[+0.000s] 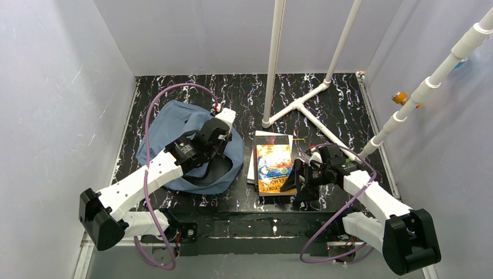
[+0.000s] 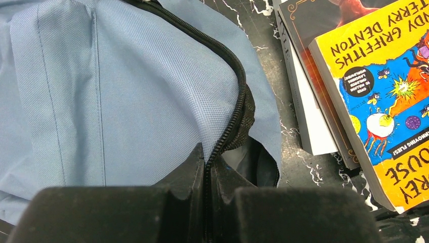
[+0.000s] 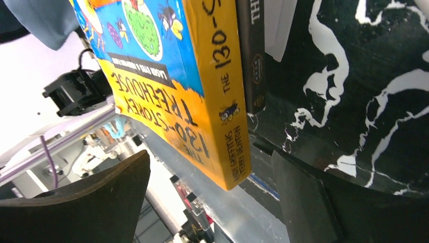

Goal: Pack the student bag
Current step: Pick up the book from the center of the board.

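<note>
From above, the student bag (image 1: 174, 122) lies left of middle on the tabletop (image 1: 343, 110). My left end effector (image 1: 220, 139) is at its right edge, and my right end effector (image 1: 296, 179) is at the lower right corner of the yellow book (image 1: 273, 160).

Left wrist: my fingers (image 2: 184, 174) are closed together, apparently pinching the bag's zipper edge.

Right wrist: my jaws are spread wide either side of the book's corner, gripping nothing.
</note>
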Tool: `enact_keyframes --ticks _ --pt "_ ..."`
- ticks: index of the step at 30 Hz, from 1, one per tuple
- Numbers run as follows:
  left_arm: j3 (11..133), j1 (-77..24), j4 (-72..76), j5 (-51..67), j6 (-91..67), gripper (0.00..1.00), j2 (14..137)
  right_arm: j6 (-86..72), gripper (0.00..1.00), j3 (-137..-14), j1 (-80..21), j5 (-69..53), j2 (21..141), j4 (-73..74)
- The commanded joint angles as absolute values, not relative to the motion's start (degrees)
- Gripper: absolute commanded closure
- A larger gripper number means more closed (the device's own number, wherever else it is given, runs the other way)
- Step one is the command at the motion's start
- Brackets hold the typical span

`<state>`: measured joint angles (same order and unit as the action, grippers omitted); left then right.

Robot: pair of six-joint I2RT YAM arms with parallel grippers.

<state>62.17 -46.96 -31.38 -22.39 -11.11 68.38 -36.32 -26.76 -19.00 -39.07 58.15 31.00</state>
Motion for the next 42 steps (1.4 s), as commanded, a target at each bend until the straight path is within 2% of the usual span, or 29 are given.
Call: enact_keyframes --ticks 1,3,7,11,19,24,29,39,42 --pt "61.9 -47.2 -30.0 -19.8 -12.7 1.00 67.0 -42.1 0.09 -23.9 -18.4 -43.7 58.6 18.3" --pt "61.9 -47.1 -29.9 -19.8 -12.7 1.00 67.1 -45.6 0.15 -21.3 -18.3 -44.3 58.0 13.4" --pt "62.4 -47.1 -30.0 -19.5 -12.8 1.00 67.7 -50.7 0.15 -17.2 -18.0 -44.6 56.8 5.0" --pt "62.7 -47.2 -29.9 -19.1 -12.8 1.00 68.2 -50.0 0.16 -16.4 -17.5 -44.9 58.9 3.0" --pt "62.6 -47.2 -30.2 -19.3 -12.6 1.00 67.8 -50.5 0.38 -16.0 -17.0 -46.4 59.1 1.2" --pt "62.5 -47.2 -30.2 -19.1 -12.7 1.00 68.0 -50.0 0.59 -17.2 -16.9 -46.9 56.5 5.5" --pt "62.6 -47.1 -30.2 -19.3 -12.4 1.00 67.8 -45.1 0.78 -20.8 -16.8 -46.5 54.3 16.7" --pt "62.8 -47.2 -30.2 -20.2 -12.2 1.00 66.9 -35.9 0.97 -36.9 -16.8 -40.3 53.2 32.2" --pt "62.7 -47.2 -30.2 -21.3 -12.6 1.00 66.2 -27.9 0.99 -43.2 -16.8 -36.7 55.7 38.0"
